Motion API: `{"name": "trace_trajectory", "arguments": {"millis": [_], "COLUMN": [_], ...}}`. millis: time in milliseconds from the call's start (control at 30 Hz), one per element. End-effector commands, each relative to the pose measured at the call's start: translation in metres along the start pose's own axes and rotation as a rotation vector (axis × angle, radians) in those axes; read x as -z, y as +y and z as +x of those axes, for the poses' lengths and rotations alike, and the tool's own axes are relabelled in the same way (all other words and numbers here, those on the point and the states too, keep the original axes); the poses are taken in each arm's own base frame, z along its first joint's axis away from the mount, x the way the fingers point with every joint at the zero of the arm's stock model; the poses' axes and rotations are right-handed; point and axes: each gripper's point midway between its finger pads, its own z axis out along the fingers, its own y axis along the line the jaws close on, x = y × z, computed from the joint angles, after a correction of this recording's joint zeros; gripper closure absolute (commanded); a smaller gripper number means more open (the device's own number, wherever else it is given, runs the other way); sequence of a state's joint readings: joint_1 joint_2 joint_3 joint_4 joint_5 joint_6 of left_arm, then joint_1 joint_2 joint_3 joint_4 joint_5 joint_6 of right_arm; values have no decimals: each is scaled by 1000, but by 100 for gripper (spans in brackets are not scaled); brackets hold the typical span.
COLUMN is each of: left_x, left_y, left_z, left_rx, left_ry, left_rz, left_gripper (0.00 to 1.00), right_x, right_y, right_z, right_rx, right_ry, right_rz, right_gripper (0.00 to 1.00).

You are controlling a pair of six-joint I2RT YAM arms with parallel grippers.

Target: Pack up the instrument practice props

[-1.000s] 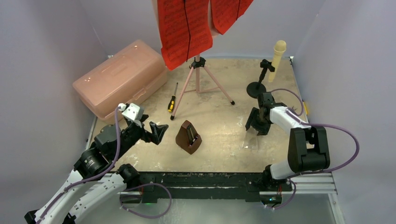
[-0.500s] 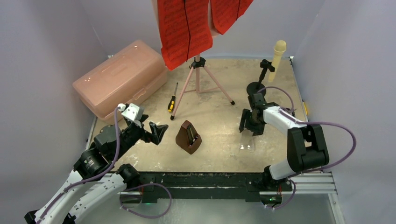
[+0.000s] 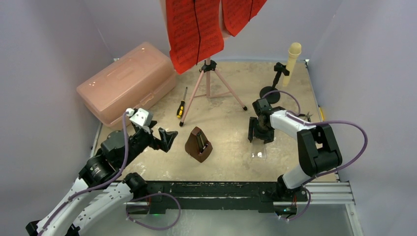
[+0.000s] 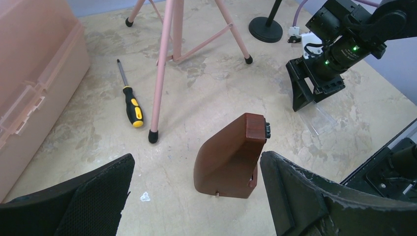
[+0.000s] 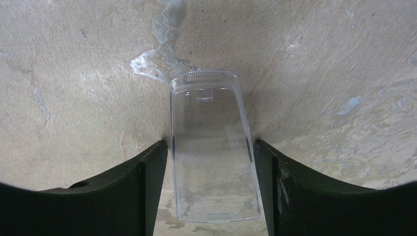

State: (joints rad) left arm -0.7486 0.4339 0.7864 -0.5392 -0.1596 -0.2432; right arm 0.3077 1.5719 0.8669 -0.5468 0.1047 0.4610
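Note:
The brown metronome point(image 3: 198, 145) stands mid-table, and in the left wrist view the metronome point(image 4: 228, 157) lies just ahead of my wide-open left gripper point(image 4: 196, 162), untouched. My left gripper point(image 3: 160, 132) hovers to its left. My right gripper point(image 3: 258, 132) points down at a clear plastic cover point(image 5: 209, 108) lying flat on the table. Its open jaws point(image 5: 211, 145) straddle the cover, tips close to its sides. The cream microphone point(image 3: 293, 56) sits on a black stand at the back right. Red sheet-music pages point(image 3: 194, 29) hang on the pink tripod music stand point(image 3: 209, 83).
A translucent pink lidded box point(image 3: 128, 81) lies at the back left. A yellow-and-black screwdriver point(image 3: 182, 105) rests between the box and the tripod's legs. The microphone stand's round black base point(image 3: 270, 92) is just behind my right arm. Grey walls enclose the table.
My right gripper has moved left and slightly towards the tripod, its jaws widening a little. The left arm and metronome have not moved.

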Motion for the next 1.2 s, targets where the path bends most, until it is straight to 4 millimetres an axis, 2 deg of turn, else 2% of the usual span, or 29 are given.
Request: {"name": "trace_trajectory", "arguments": {"millis": [0, 200, 367, 467, 667, 767, 900, 1167], "left_x": [-9, -12, -8, -6, -13, -21, -31, -38], "left_y": [-1, 4, 11, 16, 28, 34, 42, 57], "left_z": [2, 3, 0, -2, 1, 6, 11, 14], "left_rx": [-10, -10, 2, 12, 17, 31, 63, 118], "left_ry": [4, 12, -7, -19, 4, 38, 73, 86], "left_rz": [-1, -21, -56, -82, -131, -144, -161, -205], "left_gripper": [1, 1, 1, 1, 1, 1, 1, 1], "right_x": [-14, -13, -13, -9, 21, 39, 62, 106], "right_y": [2, 15, 32, 49, 104, 126, 144, 162], "right_z": [-2, -15, -27, -31, -34, -33, -30, -24], "right_rx": [40, 72, 127, 195, 377, 438, 481, 501], "right_ry": [0, -45, -84, -132, -325, -420, -539, -734], "right_rz": [2, -64, -119, -135, -237, -333, -465, -666], "right_gripper": [33, 40, 57, 60, 63, 64, 66, 69]}}
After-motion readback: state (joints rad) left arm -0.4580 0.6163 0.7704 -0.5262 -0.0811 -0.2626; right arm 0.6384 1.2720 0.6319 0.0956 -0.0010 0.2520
